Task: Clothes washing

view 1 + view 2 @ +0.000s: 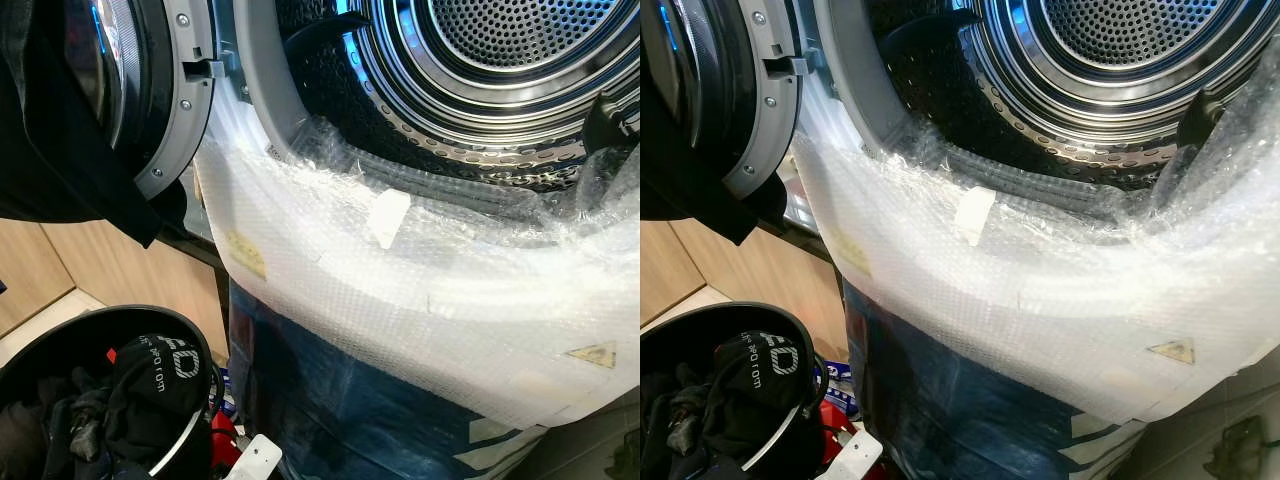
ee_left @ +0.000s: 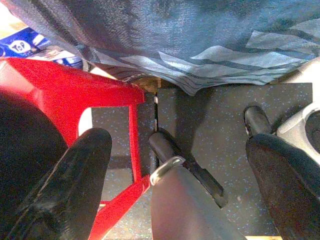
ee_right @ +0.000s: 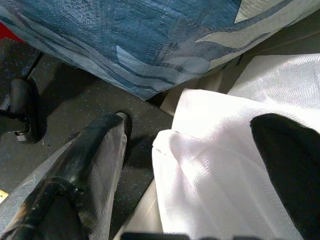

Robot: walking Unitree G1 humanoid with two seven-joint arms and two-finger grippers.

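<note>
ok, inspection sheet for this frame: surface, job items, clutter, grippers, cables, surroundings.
Surface: dark speckled floor.
Job's things: front-loading washing machine with perforated steel drum, its round door swung open; bubble wrap and blue patterned plastic film cover the machine's front below the opening. Round black laundry basket holds dark clothes, including a black garment with white lettering.
Clutter: red plastic stool; white cloth on the floor.
Grippers: left gripper and right gripper both hang low, open, holding nothing.
Cables: nothing seen.
Surroundings: light wooden cabinet panels beside the machine.
</note>
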